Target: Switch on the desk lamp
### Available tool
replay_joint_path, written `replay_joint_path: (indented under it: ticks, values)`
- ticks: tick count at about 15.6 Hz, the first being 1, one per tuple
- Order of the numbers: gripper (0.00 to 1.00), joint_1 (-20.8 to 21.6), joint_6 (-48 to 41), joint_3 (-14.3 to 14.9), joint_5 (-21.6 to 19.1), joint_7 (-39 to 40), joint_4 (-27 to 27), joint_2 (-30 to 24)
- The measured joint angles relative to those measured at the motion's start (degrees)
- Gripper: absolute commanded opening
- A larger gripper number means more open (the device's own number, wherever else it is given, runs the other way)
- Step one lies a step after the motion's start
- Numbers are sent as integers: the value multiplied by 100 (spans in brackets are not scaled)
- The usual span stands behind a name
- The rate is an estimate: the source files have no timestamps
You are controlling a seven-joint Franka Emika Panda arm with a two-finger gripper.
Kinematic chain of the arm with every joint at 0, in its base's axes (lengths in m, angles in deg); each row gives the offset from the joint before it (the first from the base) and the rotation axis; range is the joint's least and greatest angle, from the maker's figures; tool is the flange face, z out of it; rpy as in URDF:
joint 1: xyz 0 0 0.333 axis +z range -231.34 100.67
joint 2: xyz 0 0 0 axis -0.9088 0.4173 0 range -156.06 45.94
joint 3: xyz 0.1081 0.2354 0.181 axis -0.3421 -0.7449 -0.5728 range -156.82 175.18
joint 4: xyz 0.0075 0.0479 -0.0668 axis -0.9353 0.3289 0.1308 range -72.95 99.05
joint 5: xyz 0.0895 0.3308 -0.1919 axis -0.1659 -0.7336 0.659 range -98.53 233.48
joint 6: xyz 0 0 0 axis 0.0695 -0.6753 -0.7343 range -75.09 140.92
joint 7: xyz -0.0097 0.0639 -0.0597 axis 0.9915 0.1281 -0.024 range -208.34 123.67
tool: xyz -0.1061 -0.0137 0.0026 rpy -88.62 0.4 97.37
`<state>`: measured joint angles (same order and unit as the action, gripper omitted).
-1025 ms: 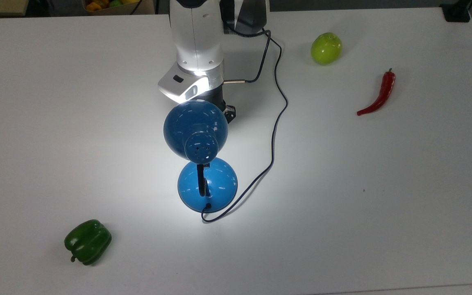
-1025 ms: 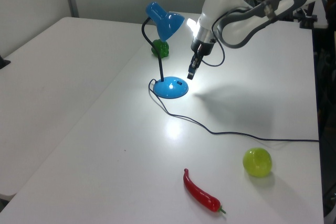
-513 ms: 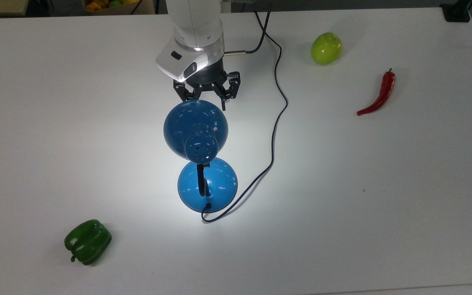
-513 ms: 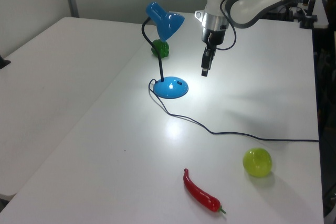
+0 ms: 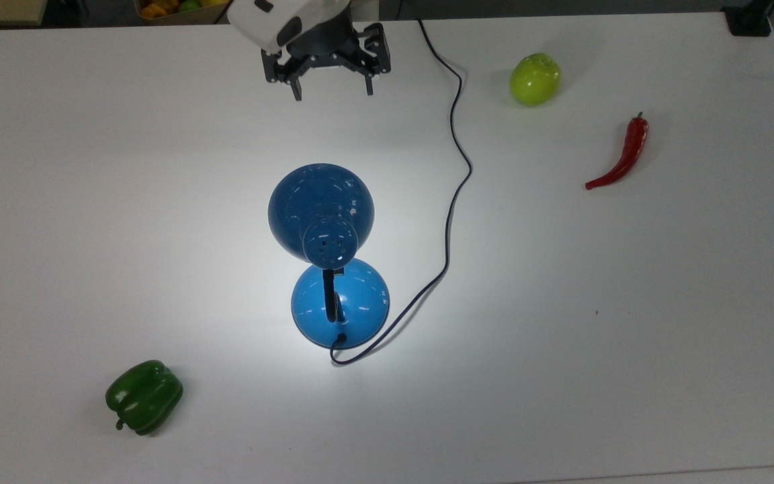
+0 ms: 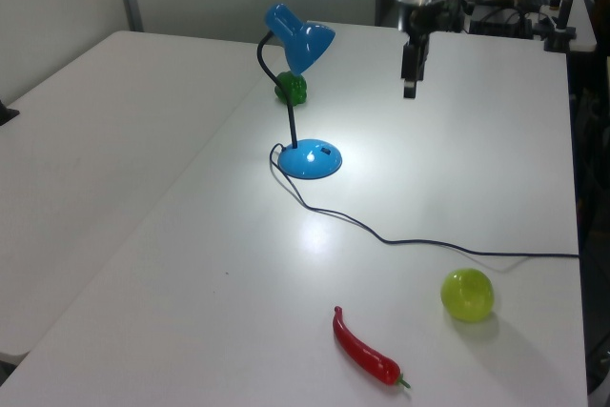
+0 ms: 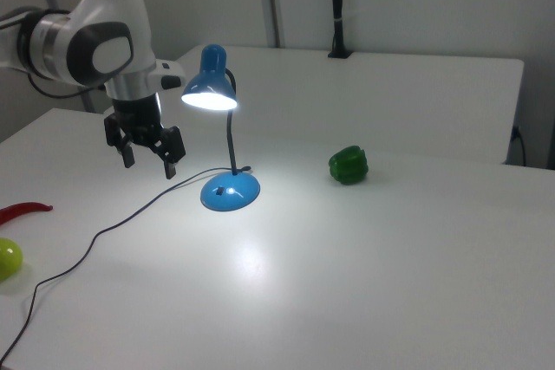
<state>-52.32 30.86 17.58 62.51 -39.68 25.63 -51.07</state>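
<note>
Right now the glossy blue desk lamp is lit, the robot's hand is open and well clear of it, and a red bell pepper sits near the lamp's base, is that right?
Not quite. The bell pepper is green, not red, as the top view shows; the red thing is a chilli pepper lying farther off. The rest holds: the glossy blue desk lamp is lit, and the hand is open, well clear of it.
</note>
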Motion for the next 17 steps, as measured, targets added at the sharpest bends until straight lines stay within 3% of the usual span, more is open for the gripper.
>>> replay_joint_path:
  ticks: [4, 12, 17]
  values:
    - [100, -317, -671, -32, 18, -590, -284, -364]
    - [100, -1145, -980, -1065, 18, -821, -527, -697]
    - [100, -1218, -562, -1174, 19, -350, -526, -635]
